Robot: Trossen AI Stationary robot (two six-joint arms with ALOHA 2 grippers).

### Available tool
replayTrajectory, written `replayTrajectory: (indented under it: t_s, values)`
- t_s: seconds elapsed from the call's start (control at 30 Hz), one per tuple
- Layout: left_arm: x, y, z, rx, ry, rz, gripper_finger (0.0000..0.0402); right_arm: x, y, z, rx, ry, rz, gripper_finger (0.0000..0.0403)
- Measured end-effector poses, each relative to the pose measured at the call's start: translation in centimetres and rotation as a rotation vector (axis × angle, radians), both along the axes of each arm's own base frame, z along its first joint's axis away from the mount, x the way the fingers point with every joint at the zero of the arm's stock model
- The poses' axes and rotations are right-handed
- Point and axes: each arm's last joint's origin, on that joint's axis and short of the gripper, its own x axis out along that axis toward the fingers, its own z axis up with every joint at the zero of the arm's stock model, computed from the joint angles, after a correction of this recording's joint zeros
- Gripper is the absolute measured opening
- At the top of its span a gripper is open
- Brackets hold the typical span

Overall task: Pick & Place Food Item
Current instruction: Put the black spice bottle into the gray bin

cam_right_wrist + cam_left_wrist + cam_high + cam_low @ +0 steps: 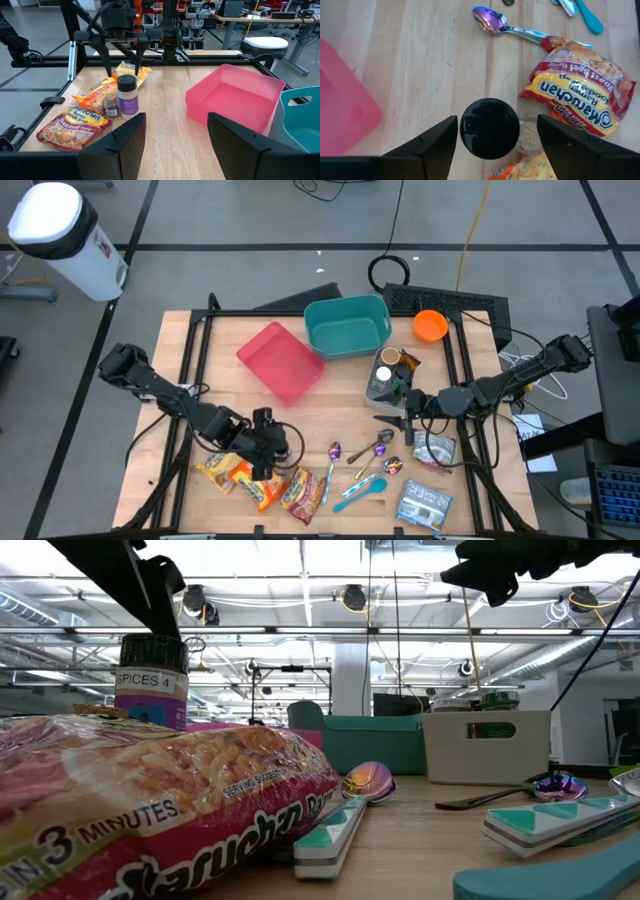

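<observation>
A ramen packet fills the near left, lying on the wooden desk; its printing reads "3 MINUTES". Behind it stands a spice jar, upright, black-capped, its purple label reading "SPICES 4". A dark arm reaches down just above the jar's cap. Beside the packet lies a teal-and-white handle, and past it an iridescent spoon bowl. Farther back sit a teal bin and a white caddy. More cutlery lies toward the right edge.
</observation>
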Motion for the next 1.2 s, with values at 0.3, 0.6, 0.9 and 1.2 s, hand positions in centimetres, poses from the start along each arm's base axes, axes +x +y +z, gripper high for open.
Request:
replayTrajectory:
  t_s: [0.3,0.6,0.9,1.2]
  values:
    - [0.6,-0.2,0.4,0.001,-0.069,-0.052,0.0311,0.0,0.0,0.0,0.0,0.0,0.0,0.0203]
    - [0.9,-0.4,0.6,-0.073,-0.073,-0.094,0.0303,0.0,0.0,0.0,0.0,0.0,0.001,0.0203]
    - [1.0,1.2,0.1,-0.157,0.023,0.045,0.0323,0.0,0.0,0.0,0.0,0.0,0.001,0.0203]
    - [1.0,2.0,-0.1,-0.102,0.064,-0.031,0.034,0.0,0.0,0.0,0.0,0.0,0.0,0.0203]
